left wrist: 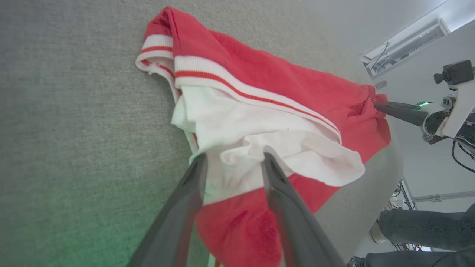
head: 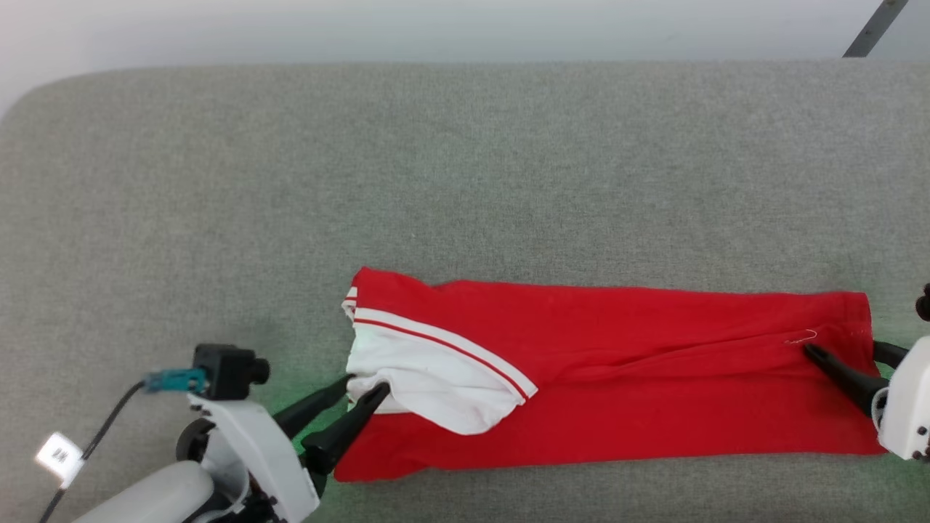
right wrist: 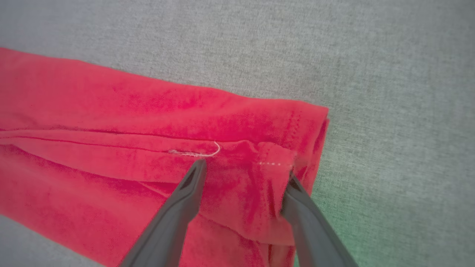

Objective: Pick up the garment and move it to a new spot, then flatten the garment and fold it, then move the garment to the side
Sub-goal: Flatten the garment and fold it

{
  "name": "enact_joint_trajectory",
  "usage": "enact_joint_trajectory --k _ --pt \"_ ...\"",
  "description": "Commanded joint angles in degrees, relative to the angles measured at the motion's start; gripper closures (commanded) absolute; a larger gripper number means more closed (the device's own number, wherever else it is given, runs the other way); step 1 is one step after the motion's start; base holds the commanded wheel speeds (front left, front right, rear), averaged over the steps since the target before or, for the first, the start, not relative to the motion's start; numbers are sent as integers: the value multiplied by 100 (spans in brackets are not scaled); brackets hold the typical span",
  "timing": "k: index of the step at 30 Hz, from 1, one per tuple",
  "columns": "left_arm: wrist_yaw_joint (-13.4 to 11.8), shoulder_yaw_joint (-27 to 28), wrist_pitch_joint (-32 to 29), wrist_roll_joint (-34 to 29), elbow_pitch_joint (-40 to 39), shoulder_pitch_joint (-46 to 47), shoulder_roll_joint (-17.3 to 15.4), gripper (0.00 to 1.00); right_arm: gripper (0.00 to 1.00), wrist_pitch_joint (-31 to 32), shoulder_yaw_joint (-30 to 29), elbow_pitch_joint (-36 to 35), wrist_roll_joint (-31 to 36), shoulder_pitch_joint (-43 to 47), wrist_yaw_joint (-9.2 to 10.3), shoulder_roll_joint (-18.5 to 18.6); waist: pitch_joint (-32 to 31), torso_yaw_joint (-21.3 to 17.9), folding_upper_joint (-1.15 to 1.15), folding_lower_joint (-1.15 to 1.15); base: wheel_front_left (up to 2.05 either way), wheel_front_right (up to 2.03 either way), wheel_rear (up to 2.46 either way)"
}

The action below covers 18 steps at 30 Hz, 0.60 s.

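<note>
Garment lay as a long red strip, folded lengthwise, running left to right along the near part of the grey padded table. At its left end a white inside flap with striped trim spilled over the red. The left gripper sat at that end, jaws apart and straddling the white cloth without pinching it. The right gripper sat at the right hem, jaws likewise apart, one finger on the cloth beside a loose thread and the other at the hem's edge. The lengthwise fold looked finished, so the next job was probably a crosswise fold. To do it well, each gripper should bite through every layer close to the end, the white flap being tucked flat first. Thin cloth would likely slip or bunch under a shallow grip.
</note>
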<state>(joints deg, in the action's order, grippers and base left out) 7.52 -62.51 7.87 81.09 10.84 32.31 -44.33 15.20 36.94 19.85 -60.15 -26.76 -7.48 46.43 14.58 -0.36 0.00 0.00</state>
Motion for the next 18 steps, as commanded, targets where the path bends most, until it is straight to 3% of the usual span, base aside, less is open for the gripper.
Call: enact_joint_trajectory --k 1,6,9,12,13,18 --pt "-9 49 136 0 -4 -108 -48 0 0 25 -71 -89 -106 105 -2 82 -89 8 0 0 0 0 0" --pt "-16 342 588 45 -91 -331 -61 0 0 158 -257 -283 -319 266 -2 390 -182 86 0 0 0 0 0" --pt "-248 734 713 -141 -5 -486 104 0 0 270 -424 -179 -472 361 -2 471 -188 209 0 0 0 0 0" --pt "-495 1512 727 -580 73 -720 473 0 0 357 -584 43 -594 493 -2 538 -157 385 0 0 0 0 0" --pt "-495 1512 727 -580 73 -720 473 0 0 357 -584 43 -594 493 -2 538 -157 385 0 0 0 0 0" --pt "-594 2746 724 -1767 139 -1287 1205 0 0 604 -741 303 -819 705 -2 609 -109 665 0 0 0 0 0"
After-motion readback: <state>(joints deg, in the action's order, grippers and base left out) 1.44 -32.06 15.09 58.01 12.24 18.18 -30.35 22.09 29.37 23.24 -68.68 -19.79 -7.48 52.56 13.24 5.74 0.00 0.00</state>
